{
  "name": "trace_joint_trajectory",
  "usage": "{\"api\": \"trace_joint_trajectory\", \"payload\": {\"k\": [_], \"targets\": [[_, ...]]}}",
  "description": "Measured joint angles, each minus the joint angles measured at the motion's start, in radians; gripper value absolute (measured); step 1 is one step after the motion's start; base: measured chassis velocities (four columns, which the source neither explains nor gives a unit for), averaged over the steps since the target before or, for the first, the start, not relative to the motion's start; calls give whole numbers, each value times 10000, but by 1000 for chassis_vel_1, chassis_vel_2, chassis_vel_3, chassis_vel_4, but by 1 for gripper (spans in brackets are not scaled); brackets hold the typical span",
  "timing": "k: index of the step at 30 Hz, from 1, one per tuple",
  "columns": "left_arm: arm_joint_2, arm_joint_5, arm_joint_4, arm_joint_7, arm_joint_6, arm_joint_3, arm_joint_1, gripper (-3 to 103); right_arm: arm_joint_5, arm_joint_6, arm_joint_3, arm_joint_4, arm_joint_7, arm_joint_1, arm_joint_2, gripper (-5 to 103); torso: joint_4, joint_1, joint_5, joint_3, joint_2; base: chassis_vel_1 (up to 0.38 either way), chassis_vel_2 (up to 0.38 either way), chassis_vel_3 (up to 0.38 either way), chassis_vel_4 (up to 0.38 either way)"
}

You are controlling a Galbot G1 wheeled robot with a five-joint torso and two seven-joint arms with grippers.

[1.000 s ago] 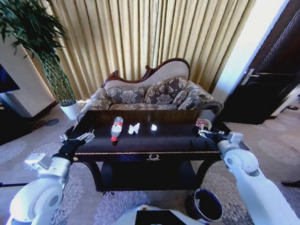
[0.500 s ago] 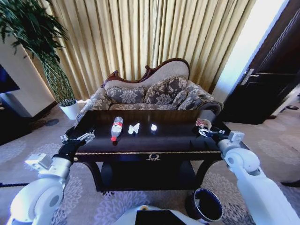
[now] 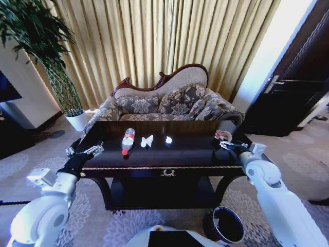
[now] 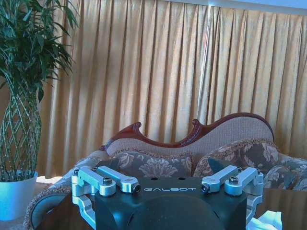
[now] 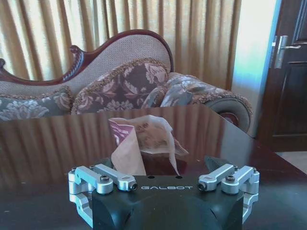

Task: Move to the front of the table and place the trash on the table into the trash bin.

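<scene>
The dark glossy table (image 3: 190,154) stands in front of me. On it lie a clear bottle with a red label (image 3: 128,140), a crumpled white paper (image 3: 147,140), a smaller white scrap (image 3: 168,139) and a reddish snack packet (image 3: 222,135) near the far right corner. My right gripper (image 3: 229,145) is open just short of that packet, which stands right ahead of it in the right wrist view (image 5: 144,138), apart from the gripper (image 5: 167,183). At the table's left edge my left gripper (image 3: 85,151) hangs open and holds nothing (image 4: 168,188). The round dark trash bin (image 3: 226,225) is on the floor at my lower right.
An ornate sofa (image 3: 169,103) stands behind the table before gold curtains. A potted plant in a white pot (image 3: 77,119) is at the back left and a dark door (image 3: 298,92) at the right. Patterned carpet surrounds the table.
My right gripper has crept slightly forward toward the snack packet. The left arm and the trash have not moved.
</scene>
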Motion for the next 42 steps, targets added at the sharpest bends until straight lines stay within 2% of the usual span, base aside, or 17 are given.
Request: {"api": "trace_joint_trajectory", "payload": {"k": [24, 25, 30, 31, 33, 35, 38, 40, 41, 42], "targets": [[-48, 10, 0, -11, -25, -65, -15, 100, -3, 554, -604, -803, -52, 642, -132, 100, 0, 1, 0, 0, 0, 0, 0, 0, 0], [-48, 12, 0, -11, -35, -65, -23, 100, -3, 574, -586, -822, -72, 639, -152, 103, 0, 0, 0, 0, 0, 0, 0, 0, 0], [-56, 70, 0, -7, -177, -2, -18, 100, -42, 723, -569, -887, -329, 626, -178, 95, 0, 0, 0, 0, 0, 0, 0, 0, 0], [-50, 94, 0, 1, -203, 14, -17, 100, -58, 764, -569, -916, -411, 628, -181, 90, 0, 0, 0, 0, 0, 0, 0, 0, 0], [-43, 102, 1, 4, -209, 18, -15, 100, -60, 778, -572, -938, -458, 639, -183, 90, 0, 0, 0, 0, 0, 0, 0, 0, 0], [12, 113, 0, 8, -217, -5, 3, 100, -70, 830, -585, -1023, -666, 685, -187, 77, 0, 0, 0, 0, 0, 0, 0, 0, 0], [24, 113, 0, 8, -219, -29, 9, 100, -72, 853, -589, -1038, -726, 693, -188, 71, 0, 0, 0, 0, 0, 0, 0, 0, 0], [49, 108, 0, 10, -235, -97, 36, 100, -88, 955, -594, -1040, -926, 671, -186, 61, 1, 0, -1, 0, 0, 0, 0, 0, 0], [49, 108, 0, 10, -235, -97, 36, 100, -88, 955, -594, -1040, -926, 671, -186, 61, 1, 0, -1, 0, 0, 0, 0, 0, 0], [51, 105, 0, 11, -237, -105, 37, 100, -89, 967, -594, -1023, -952, 642, -183, 55, 1, 0, 0, 0, 0, 0, 0, 0, 0]]}}
